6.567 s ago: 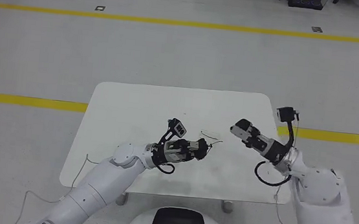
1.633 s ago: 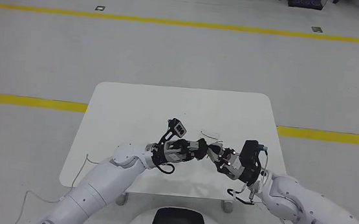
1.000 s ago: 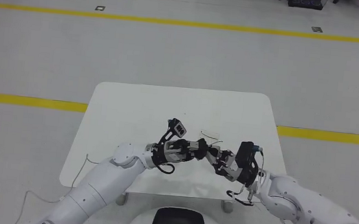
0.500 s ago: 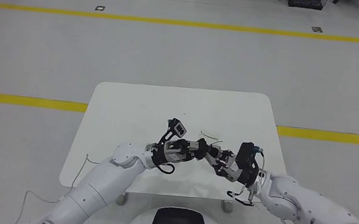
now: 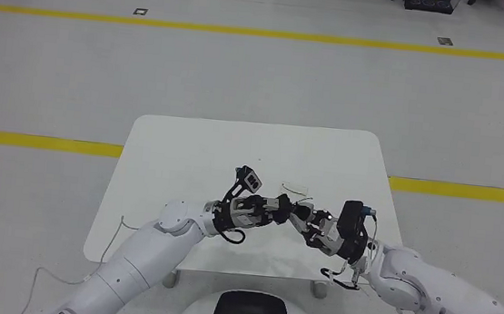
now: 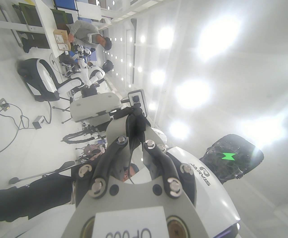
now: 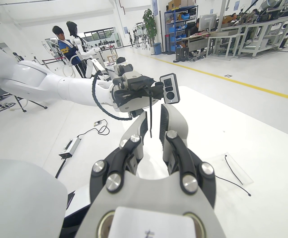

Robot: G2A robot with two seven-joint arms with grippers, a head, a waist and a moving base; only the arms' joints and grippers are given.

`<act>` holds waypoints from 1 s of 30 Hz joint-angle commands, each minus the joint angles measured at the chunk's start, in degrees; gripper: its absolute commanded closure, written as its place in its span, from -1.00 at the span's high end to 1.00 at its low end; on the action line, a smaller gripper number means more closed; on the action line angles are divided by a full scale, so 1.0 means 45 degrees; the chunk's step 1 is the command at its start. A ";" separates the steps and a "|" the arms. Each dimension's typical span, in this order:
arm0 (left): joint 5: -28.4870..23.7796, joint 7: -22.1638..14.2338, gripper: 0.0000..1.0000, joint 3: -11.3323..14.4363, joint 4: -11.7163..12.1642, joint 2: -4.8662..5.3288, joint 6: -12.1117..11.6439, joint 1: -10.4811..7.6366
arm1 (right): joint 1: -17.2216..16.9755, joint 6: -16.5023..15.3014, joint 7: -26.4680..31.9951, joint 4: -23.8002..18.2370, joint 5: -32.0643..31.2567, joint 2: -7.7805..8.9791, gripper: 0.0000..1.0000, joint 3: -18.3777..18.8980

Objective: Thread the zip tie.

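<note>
While the left end effector (image 7: 147, 90) pinches the zip tie (image 7: 150, 121), threading has yet to start.
Spread around the tie's tail at 4 o'clock, the right end effector (image 7: 154, 112) likely must grip next.

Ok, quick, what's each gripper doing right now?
Left gripper: closed on the zip tie, which hangs down from it.
Right gripper: open, with the tie's free end between its fingers, not clamped.

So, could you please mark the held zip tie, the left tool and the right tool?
zip tie (image 7: 150, 117), right wrist view, middle of its hanging strap.
left tool (image 7: 146, 90), right wrist view, between its fingertips, shut on the zip tie.
right tool (image 7: 154, 110), right wrist view, midway between its open fingertips.
</note>
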 commanded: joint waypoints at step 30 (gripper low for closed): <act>0.0000 0.0000 -1.00 0.0000 0.0000 0.0000 0.0000 0.0000 | 0.0246 0.0000 0.0214 0.0101 -0.0096 0.0024 -1.00 -0.0275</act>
